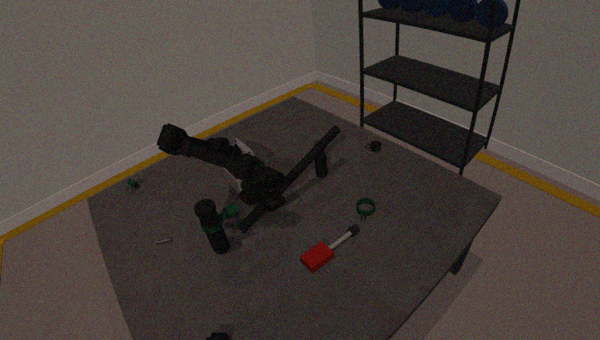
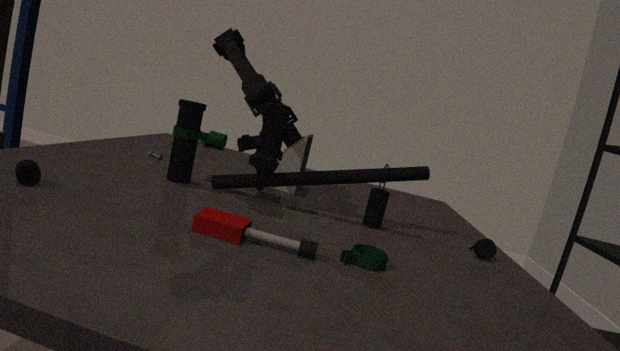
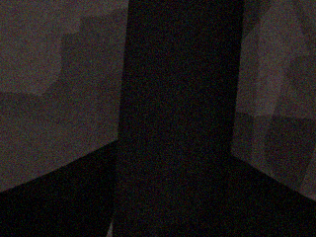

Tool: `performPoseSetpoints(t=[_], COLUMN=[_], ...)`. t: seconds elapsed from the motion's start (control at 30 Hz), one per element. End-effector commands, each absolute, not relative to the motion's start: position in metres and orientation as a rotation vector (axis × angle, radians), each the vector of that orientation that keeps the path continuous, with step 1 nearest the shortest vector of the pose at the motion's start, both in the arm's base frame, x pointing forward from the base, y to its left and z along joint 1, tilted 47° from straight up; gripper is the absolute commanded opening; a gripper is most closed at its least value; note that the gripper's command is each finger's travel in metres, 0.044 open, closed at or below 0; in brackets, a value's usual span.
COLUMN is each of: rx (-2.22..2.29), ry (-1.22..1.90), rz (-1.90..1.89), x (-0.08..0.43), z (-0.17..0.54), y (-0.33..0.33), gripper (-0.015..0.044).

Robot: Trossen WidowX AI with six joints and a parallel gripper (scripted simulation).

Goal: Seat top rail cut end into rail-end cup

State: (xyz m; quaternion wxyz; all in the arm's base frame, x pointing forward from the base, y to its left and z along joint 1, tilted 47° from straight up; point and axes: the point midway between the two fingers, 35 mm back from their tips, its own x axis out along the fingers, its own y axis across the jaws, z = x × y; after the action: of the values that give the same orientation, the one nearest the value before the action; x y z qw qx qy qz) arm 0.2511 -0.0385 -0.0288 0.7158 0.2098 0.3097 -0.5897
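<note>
Grey counter [image 1: 398, 238] [image 2: 114, 256] in a dim room, black rail [image 1: 309, 159] [image 2: 338, 176] [image 3: 180, 99] passed through the wire loop above a short post [image 1: 321, 163] [image 2: 376, 207], lower end well below the green cup [image 1: 231, 210] [image 2: 214, 139] banded to the big post [image 1: 216, 234] [image 2: 184, 146], rail pinched by end effector [image 1: 272, 199] [image 2: 265, 178] [image 3: 168, 154].

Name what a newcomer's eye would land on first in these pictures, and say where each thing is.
The bright red block stands out first, lying on the dark tabletop at one end of a pale rod. Next comes the long black rail, slanting behind it, with the gripper at it.
</note>
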Motion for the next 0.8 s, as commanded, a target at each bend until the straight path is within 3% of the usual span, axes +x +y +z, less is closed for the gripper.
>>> performPoseSetpoints(t=[0.0,0.07,0.77], rx=[0.456,0.456,0.353], ry=[0.686,0.686,0.584], rz=[-1.305,-1.305,-1.341], x=[0.25,0.25,0.243], z=[-0.028,-0.027,-0.01], y=[-0.038,-0.036,0.015], gripper=[0.0039,0.0,0.0])
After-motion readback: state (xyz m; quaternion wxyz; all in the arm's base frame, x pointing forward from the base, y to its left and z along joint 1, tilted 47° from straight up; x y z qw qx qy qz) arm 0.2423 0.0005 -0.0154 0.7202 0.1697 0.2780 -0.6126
